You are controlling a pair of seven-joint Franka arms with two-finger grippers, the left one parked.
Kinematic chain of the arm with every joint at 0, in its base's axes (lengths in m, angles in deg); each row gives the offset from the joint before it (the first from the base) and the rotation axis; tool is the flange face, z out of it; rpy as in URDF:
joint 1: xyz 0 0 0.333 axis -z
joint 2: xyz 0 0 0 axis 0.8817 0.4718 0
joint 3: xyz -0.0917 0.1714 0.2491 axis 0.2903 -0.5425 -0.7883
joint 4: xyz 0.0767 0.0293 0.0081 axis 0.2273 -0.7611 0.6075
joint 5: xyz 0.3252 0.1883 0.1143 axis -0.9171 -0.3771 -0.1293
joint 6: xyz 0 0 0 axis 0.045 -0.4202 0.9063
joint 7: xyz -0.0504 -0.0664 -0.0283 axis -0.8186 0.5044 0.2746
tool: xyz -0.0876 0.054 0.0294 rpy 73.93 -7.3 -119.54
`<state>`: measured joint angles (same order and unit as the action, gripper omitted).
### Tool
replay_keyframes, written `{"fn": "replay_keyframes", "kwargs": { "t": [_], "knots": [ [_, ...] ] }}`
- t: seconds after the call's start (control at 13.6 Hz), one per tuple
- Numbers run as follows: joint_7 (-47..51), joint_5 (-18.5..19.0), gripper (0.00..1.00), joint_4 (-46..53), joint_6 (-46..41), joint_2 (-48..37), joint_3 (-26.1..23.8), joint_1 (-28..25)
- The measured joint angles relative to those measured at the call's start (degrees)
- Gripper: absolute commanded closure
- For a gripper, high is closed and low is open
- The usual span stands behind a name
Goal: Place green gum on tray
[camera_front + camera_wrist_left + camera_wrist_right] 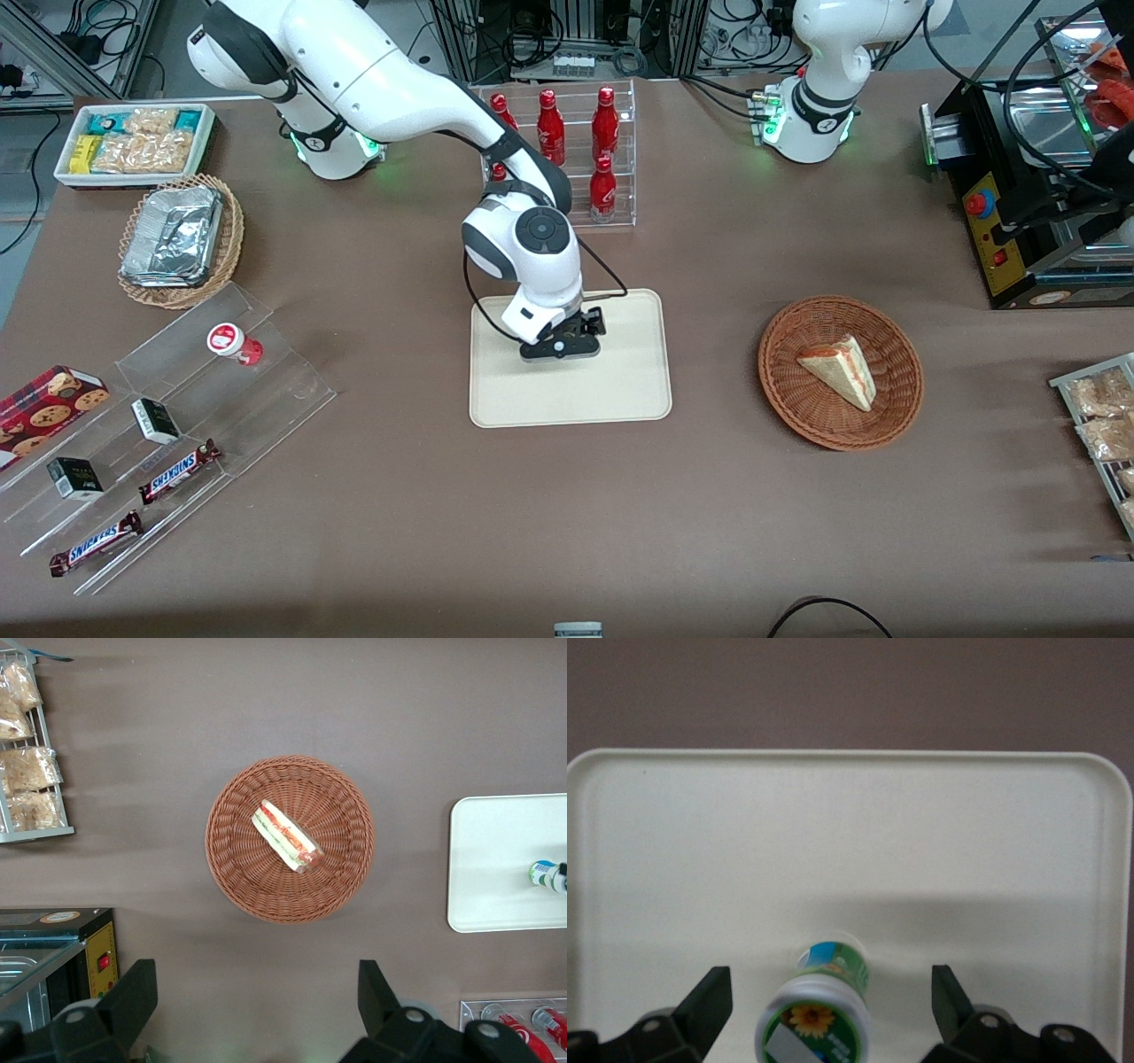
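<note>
- The gripper hung low over the smooth cream tray, jaws spread wide, grasping nothing.
- The green gum, a small round white-lidded bottle, apparently stood on the tray between the fingers, touching neither.
- A matte brown table carried everything.

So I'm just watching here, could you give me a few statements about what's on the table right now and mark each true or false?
1. The green gum sits on the tray. True.
2. The gripper is clamped on the gum. False: its fingers stand open, apart from the bottle on both sides.
3. The round wicker basket holds a sandwich wedge. True.
4. The red-lidded bottle is on the tray. False: it stands on the clear acrylic stand.
</note>
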<state>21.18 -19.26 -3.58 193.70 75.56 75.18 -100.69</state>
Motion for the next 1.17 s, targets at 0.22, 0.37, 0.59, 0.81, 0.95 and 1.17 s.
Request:
{"fn": "replay_keyframes", "kwargs": {
  "t": [0.22,0.37,0.59,0.81,0.95,1.17],
  "knots": [
    [0.05,0.00,0.00,0.18,-3.55,-3.49,0.08,3.01],
    [0.24,0.00,0.00,0.32,-9.83,-7.08,0.16,5.35],
    [-0.40,0.00,0.00,0.29,-20.67,-14.33,0.12,10.43],
    [-5.72,-2.72,0.00,-0.93,-28.31,-22.06,-0.01,15.60],
    [-12.65,-5.82,0.00,-1.78,-33.26,-26.36,0.01,20.45],
    [-22.58,-7.88,0.00,-2.13,-39.03,-30.72,0.04,27.93]
  ]
}}
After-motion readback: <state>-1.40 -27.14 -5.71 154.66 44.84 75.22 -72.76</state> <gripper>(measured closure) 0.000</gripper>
